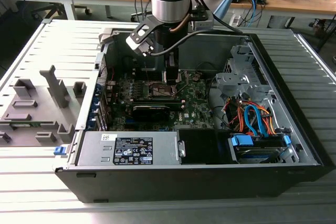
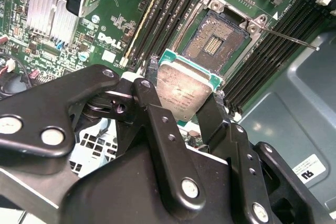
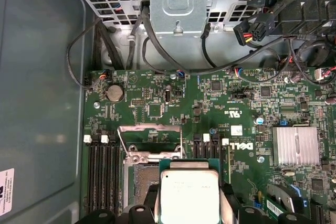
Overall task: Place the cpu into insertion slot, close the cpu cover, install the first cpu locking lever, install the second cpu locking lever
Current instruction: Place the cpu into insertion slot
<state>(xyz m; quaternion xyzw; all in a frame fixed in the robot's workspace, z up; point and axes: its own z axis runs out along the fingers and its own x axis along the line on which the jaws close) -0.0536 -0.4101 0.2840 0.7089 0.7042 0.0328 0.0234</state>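
Since the cpu [image 2: 185, 86] is a thin, stiff, light square chip, it is judged easy to lift yet fragile on its underside, so the proper hold is by two opposite edges, never the faces. Reading the exterior view from its left, grey moulded fixtures [image 1: 37, 103] lie on the slatted desk [image 1: 31, 192]. Next stands the open computer case [image 1: 210, 182], with the power supply [image 1: 128, 148] along its near side. Over the middle of the motherboard [image 1: 197, 108] hangs the tool [image 1: 170, 77], and blue and orange cables [image 1: 252, 119] lie toward the right. In both wrist views the tool's fingers [image 2: 155, 111] are clamped on the chip's opposite edges, which suits it. The chip is held clear above the board, partly over the insertion slot [image 2: 215, 43], and is not seated. The cpu cover [image 3: 149, 142] stands raised, and one locking lever [image 2: 286, 37] is swung free. Being square, the chip has no long axis. Its metal face looks away from the board and lies near parallel to it, with its edges seemingly squared to the slot rim.
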